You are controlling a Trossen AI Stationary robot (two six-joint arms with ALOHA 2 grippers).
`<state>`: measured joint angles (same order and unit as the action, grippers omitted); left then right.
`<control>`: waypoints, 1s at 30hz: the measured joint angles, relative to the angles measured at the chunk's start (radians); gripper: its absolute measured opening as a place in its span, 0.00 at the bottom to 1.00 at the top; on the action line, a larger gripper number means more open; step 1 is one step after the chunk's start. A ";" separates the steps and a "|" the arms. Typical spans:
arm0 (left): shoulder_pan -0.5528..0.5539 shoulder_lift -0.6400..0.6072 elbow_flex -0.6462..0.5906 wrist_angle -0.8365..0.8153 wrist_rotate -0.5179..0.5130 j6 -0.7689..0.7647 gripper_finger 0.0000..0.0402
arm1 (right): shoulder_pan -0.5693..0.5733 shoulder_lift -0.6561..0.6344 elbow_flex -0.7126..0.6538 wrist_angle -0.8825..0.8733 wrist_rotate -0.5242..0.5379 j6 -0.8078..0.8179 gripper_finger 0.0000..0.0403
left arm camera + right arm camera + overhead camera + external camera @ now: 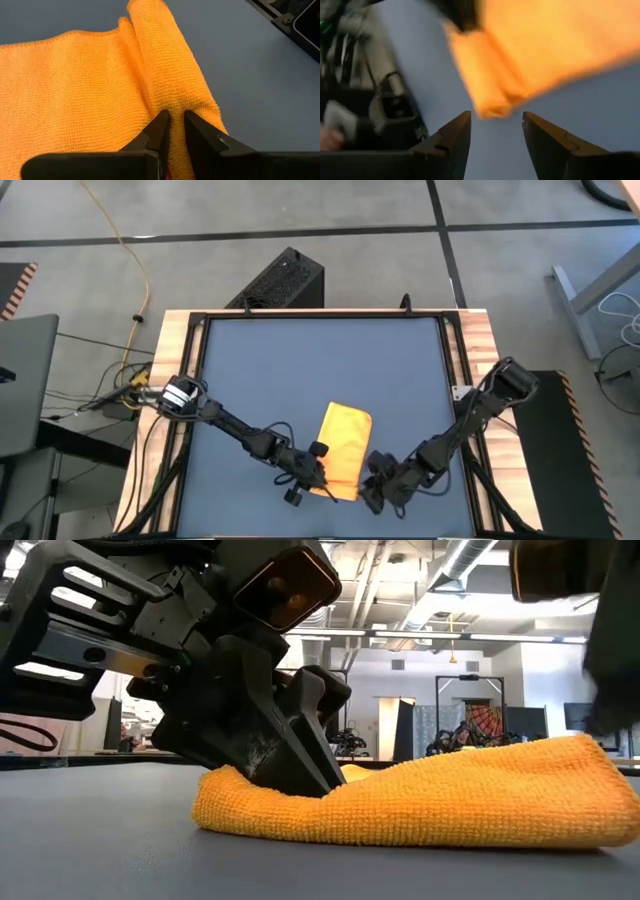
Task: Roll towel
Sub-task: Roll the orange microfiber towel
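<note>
The yellow towel (346, 442) lies on the dark blue tabletop (300, 360) close to its near edge, with its near end turned over into a thick roll (165, 60). My left gripper (318, 470) is shut on that roll at the towel's near left part, and it also shows in the low view (290, 765). My right gripper (496, 125) is open just off the towel's near right corner (490, 102). Its fingers stand apart from the cloth. In the high view my right gripper (374, 478) is beside the towel. My left gripper pinches a raised fold of the rolled end (175, 117) between its two fingers (159, 129), several layers thick. The fingers slant down from the table's left and far side and lie across the roll. The towel rests on the table, bunched up where the fingers close (300, 785).
The table has wooden side rails (170, 380) and a black frame. A black box (285, 280) stands on the floor beyond the far edge. Bare blue tabletop lies beyond the towel toward the far edge.
</note>
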<state>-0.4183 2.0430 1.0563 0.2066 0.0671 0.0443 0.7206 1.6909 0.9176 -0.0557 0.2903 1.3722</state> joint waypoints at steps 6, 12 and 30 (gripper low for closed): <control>0.023 0.001 -0.001 0.000 0.046 -0.029 0.13 | 0.061 0.079 0.077 0.095 0.144 -0.549 0.50; 0.039 0.002 -0.002 0.002 0.098 -0.042 0.13 | 0.086 0.211 0.180 0.092 0.172 -0.875 0.50; 0.041 0.003 -0.003 0.003 0.112 -0.067 0.13 | 0.091 0.276 0.252 -0.119 0.259 -0.931 0.50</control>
<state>-0.3771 2.0457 1.0534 0.2092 0.1795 -0.0231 0.8116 1.9667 1.1698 -0.1751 0.5489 0.4414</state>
